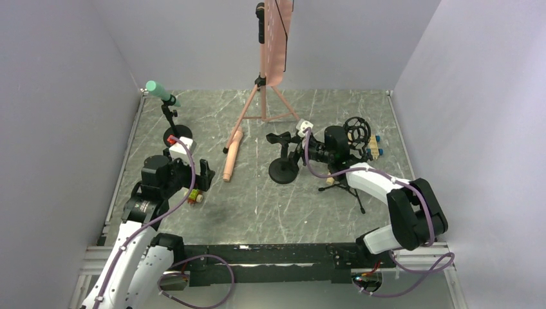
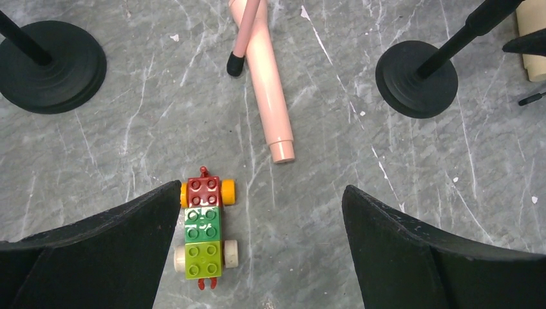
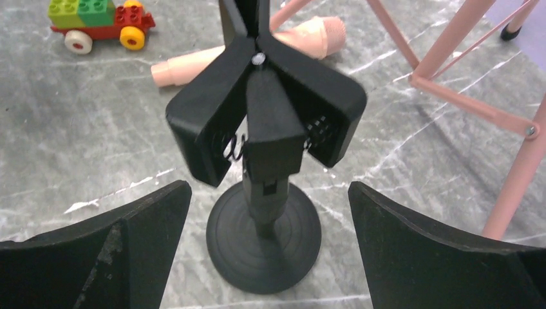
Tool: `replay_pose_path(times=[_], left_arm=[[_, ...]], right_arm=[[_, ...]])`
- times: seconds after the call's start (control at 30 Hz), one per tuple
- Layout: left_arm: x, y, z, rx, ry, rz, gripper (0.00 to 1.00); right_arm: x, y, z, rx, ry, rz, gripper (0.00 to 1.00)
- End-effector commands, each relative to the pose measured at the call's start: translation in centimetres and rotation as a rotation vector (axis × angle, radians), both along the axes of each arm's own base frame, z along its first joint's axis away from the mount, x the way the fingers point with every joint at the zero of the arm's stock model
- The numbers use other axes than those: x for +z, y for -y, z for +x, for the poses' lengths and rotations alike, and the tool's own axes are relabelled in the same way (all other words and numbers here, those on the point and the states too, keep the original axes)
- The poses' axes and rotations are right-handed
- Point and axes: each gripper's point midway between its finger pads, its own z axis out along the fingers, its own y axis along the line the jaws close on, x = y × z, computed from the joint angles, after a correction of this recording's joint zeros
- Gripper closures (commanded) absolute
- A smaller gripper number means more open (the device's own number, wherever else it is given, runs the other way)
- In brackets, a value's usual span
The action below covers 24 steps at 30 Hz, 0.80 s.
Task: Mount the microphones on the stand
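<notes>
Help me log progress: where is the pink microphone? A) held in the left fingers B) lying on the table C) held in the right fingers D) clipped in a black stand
B: the pink microphone lies flat on the table, untouched.

I logged the top camera looking down from above and behind, over the whole table. Wrist cameras sat close, left straight down, right low and oblique; both caught the pink microphone.

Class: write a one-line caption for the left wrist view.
Open left gripper hovers over block toy, pink microphone lying just beyond.
</notes>
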Motion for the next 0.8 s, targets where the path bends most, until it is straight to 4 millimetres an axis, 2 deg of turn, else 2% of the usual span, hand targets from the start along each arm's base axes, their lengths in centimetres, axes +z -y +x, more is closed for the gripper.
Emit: replay_pose_path(times=[0.0,0.1,0.17,0.33,0.6,0.67,0.77], left_arm=[[1.1,-0.1,0.5,0.006,0.038,0.007,0.01],[1.0,-0.1,0.6,0.004,0.032,0.008,0.01],[1.0,-0.1,0.6,0.004,0.033,0.008,0.01],[1.1,-0.2,0.5,0.011,0.040,0.010,0.01],[1.1,-0.2,0.5,0.009,0.041,0.009,0.01],[1.1,-0.2,0.5,0.010,0.043,0.009,0.01],[1.2,-0.2,0.5,0.010,0.045,0.008,0.01]], right_arm=[[3.5,-1.5,1.3,0.007,0.132,0.102,0.02],[3.6,-1.9,1.7,0.003,0.126,0.109,0.10],[3.3,-2.1,1.8,0.011,0.102,0.104,0.19],[2.6,-2.4,1.5,0.032,0.078,0.085,0.46],[2.8,-2.2,-0.9,0.090,0.071,0.103,0.90],[3.3,-2.4,-2.0,0.133,0.065,0.112,0.96],[3.9,-2.5,-4.0,0.206,0.025,0.128,0.97]])
